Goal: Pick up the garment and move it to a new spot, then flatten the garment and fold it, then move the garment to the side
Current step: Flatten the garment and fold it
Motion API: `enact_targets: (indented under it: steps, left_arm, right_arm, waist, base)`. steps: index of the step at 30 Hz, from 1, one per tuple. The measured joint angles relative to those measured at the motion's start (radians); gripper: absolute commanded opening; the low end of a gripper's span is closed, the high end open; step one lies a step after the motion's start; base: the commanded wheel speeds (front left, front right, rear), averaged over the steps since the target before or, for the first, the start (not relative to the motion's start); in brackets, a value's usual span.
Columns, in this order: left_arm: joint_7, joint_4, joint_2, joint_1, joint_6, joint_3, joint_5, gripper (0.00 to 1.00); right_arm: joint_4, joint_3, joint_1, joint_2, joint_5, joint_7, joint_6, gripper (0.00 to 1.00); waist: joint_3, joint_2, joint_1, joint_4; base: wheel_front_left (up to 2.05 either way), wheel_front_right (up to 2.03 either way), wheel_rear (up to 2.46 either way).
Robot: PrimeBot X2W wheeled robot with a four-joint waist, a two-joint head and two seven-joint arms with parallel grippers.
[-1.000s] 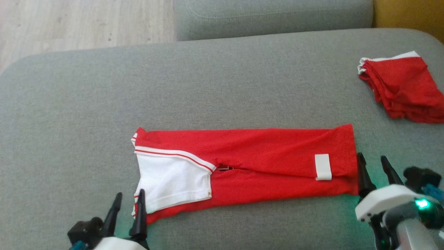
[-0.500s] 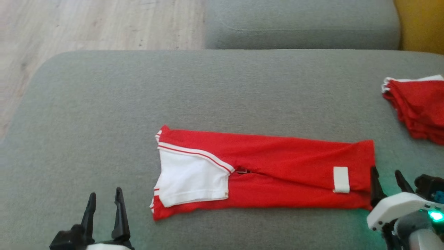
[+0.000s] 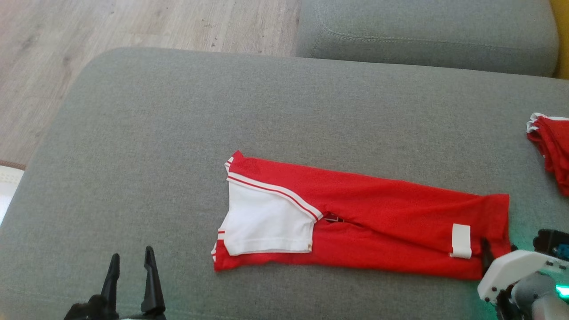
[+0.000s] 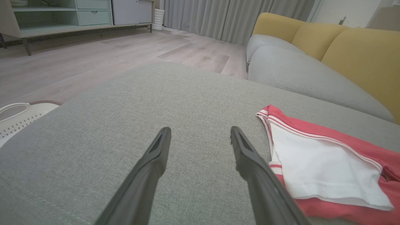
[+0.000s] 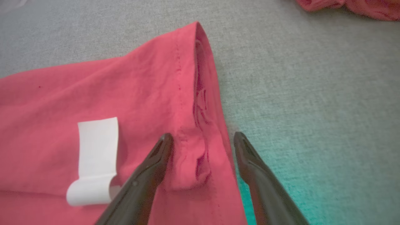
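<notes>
**Operator:** Report the condition of the left gripper.

**Technician:** The left gripper (image 4: 200, 129) has its two dark fingers spread apart with nothing between them. It sits over a bare part of the grey woven-fabric cushion (image 3: 155, 133), near the left end of the long folded red garment (image 3: 378, 213) but clear of it.

**Operator:** And the right gripper?

**Technician:** The right gripper (image 5: 203, 135) is also spread wide. It straddles the garment's near right corner, with one finger over the red cloth and the other over the cushion just beside the hem. Whether either finger touches the cloth cannot be told.

**Operator:** Locate the garment.

**Technician:** It lies flat as a narrow band across the middle of the cushion. Its white sleeve panel is at the left end and a small white rectangular label (image 3: 461, 240) is near the right end.

**Operator:** Beyond it?

**Technician:** A stack of folded red clothes (image 3: 551, 151) lies at the cushion's right edge, well apart from the garment. Farther off are a second grey cushion (image 3: 422, 35) and a pale wood-plank floor (image 3: 133, 22).
</notes>
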Motion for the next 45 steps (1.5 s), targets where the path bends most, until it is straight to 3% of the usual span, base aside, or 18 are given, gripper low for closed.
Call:
enact_targets:
  steps: [1, 3, 6, 7, 11, 15, 19, 22, 25, 29, 38, 45]
  left_arm:
    - [0.000, -0.001, 0.000, 0.000, 0.000, 0.000, 0.000, 1.00]
    - [0.000, -0.006, 0.000, 0.000, 0.001, 0.000, 0.000, 1.00]
    - [0.000, -0.015, 0.000, 0.000, 0.005, 0.001, 0.002, 1.00]
    - [0.000, -0.018, 0.000, 0.000, 0.009, 0.002, 0.002, 1.00]
    - [0.000, -0.030, 0.000, 0.000, 0.009, 0.004, 0.003, 1.00]
    - [0.000, -0.035, 0.000, 0.000, 0.009, 0.006, 0.009, 1.00]
    - [0.000, -0.044, -0.001, 0.000, 0.010, 0.006, 0.009, 1.00]
    - [0.000, -0.044, -0.002, -0.001, 0.009, 0.005, 0.009, 1.00]
    - [0.000, -0.042, -0.011, -0.010, 0.009, 0.005, 0.012, 1.00]
    - [0.000, -0.033, -0.027, -0.035, 0.001, 0.004, 0.022, 1.00]
    - [0.000, -0.022, -0.035, -0.045, -0.010, -0.003, 0.038, 1.00]
    - [0.000, -0.014, -0.036, -0.045, -0.017, -0.004, 0.046, 1.00]
  right_arm:
    - [0.001, 0.001, -0.007, -0.001, 0.007, 0.010, 0.000, 0.88]
    - [0.001, 0.006, -0.015, -0.003, 0.014, 0.018, 0.000, 0.46]
    - [0.001, 0.021, -0.026, -0.004, 0.024, 0.035, 0.000, 0.08]
    - [0.001, 0.030, -0.029, -0.006, 0.030, 0.036, 0.000, 0.00]
    - [-0.007, 0.048, -0.046, -0.017, 0.050, 0.056, 0.000, 0.00]
    - [-0.055, 0.059, -0.047, -0.076, 0.070, 0.080, 0.000, 0.00]
    - [-0.152, 0.037, -0.046, -0.148, 0.083, 0.139, 0.000, 0.00]
    - [-0.241, 0.015, -0.042, -0.164, 0.083, 0.193, 0.000, 0.00]
    - [-0.313, 0.004, -0.033, -0.160, 0.099, 0.241, 0.000, 0.00]
    - [-0.398, 0.029, -0.021, -0.105, 0.179, 0.304, 0.000, 0.00]
    - [-0.573, 0.238, -0.026, -0.047, 0.378, 0.409, 0.000, 0.00]
    - [-0.590, 0.420, -0.045, -0.015, 0.477, 0.420, 0.000, 0.00]
  waist:
    - [0.001, 0.0000, 0.0000, 0.000]
    - [0.003, 0.0000, 0.0000, -0.002]
    - [0.006, 0.0000, 0.0000, -0.012]
    - [0.006, 0.0000, 0.0000, -0.017]
    - [0.009, 0.0000, 0.0001, -0.046]
    - [0.009, 0.0000, 0.0001, -0.084]
    - [0.013, 0.0000, 0.0001, -0.127]
    - [0.019, 0.0000, 0.0001, -0.160]
    - [0.030, 0.0000, 0.0001, -0.186]
    - [0.042, 0.0000, 0.0001, -0.206]
    - [0.033, 0.0000, 0.0000, -0.172]
    - [0.032, 0.0000, 0.0001, -0.105]
  base:
    - [0.00, 0.00, 0.00]
    - [0.00, 0.00, 0.00]
    - [0.00, 0.00, 0.00]
    - [0.00, 0.00, 0.00]
    - [0.00, 0.00, 0.00]
    - [0.00, 0.00, 0.00]
    - [0.00, 0.00, 0.00]
    - [0.00, 0.00, 0.00]
    - [0.00, 0.00, 0.00]
    - [0.00, 0.00, 0.00]
    - [0.00, 0.00, 0.00]
    - [0.00, 0.00, 0.00]
